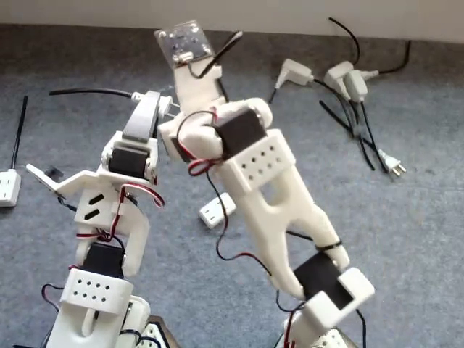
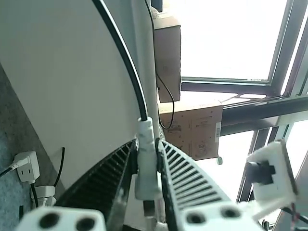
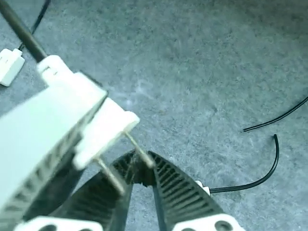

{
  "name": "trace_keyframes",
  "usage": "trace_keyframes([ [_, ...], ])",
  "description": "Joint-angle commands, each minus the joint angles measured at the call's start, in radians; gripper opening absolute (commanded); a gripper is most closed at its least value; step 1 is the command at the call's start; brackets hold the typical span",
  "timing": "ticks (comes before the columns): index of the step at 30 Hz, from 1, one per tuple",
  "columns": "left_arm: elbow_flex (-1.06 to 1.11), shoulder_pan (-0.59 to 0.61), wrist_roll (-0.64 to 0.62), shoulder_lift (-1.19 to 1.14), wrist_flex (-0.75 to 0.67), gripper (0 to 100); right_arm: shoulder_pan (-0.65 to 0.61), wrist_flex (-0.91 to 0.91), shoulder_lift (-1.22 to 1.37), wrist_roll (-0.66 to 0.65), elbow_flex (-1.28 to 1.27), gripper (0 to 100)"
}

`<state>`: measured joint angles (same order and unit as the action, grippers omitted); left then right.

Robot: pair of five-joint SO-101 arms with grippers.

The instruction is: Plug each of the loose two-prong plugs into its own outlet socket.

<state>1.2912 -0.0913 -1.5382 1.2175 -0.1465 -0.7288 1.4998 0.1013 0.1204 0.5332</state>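
A white two-prong plug (image 2: 147, 175) with a black cable (image 2: 126, 62) sits in my shut left gripper (image 2: 147, 149), held up off the carpet. In the right wrist view that plug (image 3: 103, 126) points its two metal prongs at my right gripper (image 3: 140, 166), whose fingertips are closed on nothing. From above, both grippers meet at the left centre: left gripper (image 1: 156, 109), right gripper (image 1: 170, 129). A white outlet socket (image 1: 217, 210) lies on the carpet just below them. A second socket (image 1: 9, 186) lies at the left edge.
Grey carpet (image 1: 406, 239) covers the floor. At the back right lie white plugs and adapters (image 1: 346, 81) with tangled black cables, and a white two-prong plug (image 1: 391, 165). A wall runs along the back. A white adapter (image 2: 26, 166) sits by the wall.
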Motion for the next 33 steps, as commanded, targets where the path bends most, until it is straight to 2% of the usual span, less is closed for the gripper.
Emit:
trace_keyframes([
  [1, -0.004, -0.013, -0.006, 0.016, -0.018, 1, 0.018, -0.027, 0.048, -0.021, 0.038, 0.9],
  [10, 0.016, -0.045, -0.006, 0.016, -0.018, 1, 0.047, -0.024, 0.156, -0.021, 0.3, 0.9],
  [17, 0.018, -0.053, -0.006, 0.016, -0.018, 1, 0.068, -0.031, 0.199, -0.023, 0.311, 0.9],
  [23, 0.033, -0.079, -0.005, 0.016, -0.018, 1, 0.065, -0.039, 0.194, -0.1, 0.311, 0.9],
  [33, 0.047, -0.081, -0.005, 0.016, -0.018, 1, 0.079, -0.059, 0.194, -0.1, 0.312, 0.9],
])
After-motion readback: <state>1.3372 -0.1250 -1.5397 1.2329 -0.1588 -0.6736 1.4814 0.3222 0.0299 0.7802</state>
